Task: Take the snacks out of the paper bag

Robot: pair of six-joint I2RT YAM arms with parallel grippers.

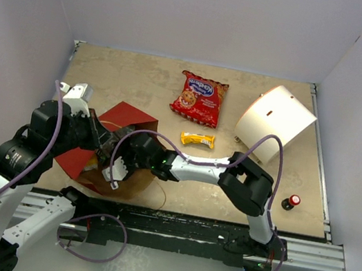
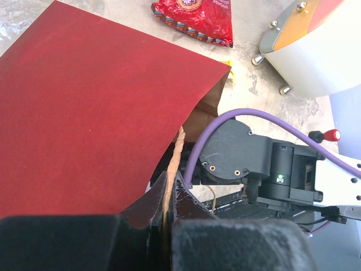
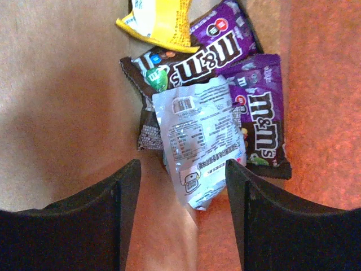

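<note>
Left arm: raised from the near-left base, elbow bent, wrist turned toward the bag's mouth.
Left gripper (image 2: pixel 169 195): fingers pressed together on the brown loop handle (image 2: pixel 178 148) at the rim of the paper bag (image 2: pixel 84 113).
Paper bag: laid on its side at the left of the table (image 1: pixel 122 72), red outside, brown inside.
Right gripper (image 3: pixel 183 175): set inside the bag's mouth, jaws held well apart, nothing clasped.
Bag contents: silver foil pack (image 3: pixel 197 141) seen between the jaws, lying over a brown candy packet (image 3: pixel 169 70); two purple candy packets (image 3: pixel 265 118) beside it; a yellow packet (image 3: pixel 158 20) beyond.
Right arm: stretched leftward from the near-right base, elbow bent, forearm kept low.
Outside the bag: red cookie bag (image 1: pixel 200 99) at table centre, a second yellow packet (image 1: pixel 198 139) just nearer.
Right side: white cylinder (image 1: pixel 277 117); red-capped black object (image 1: pixel 290 202).
</note>
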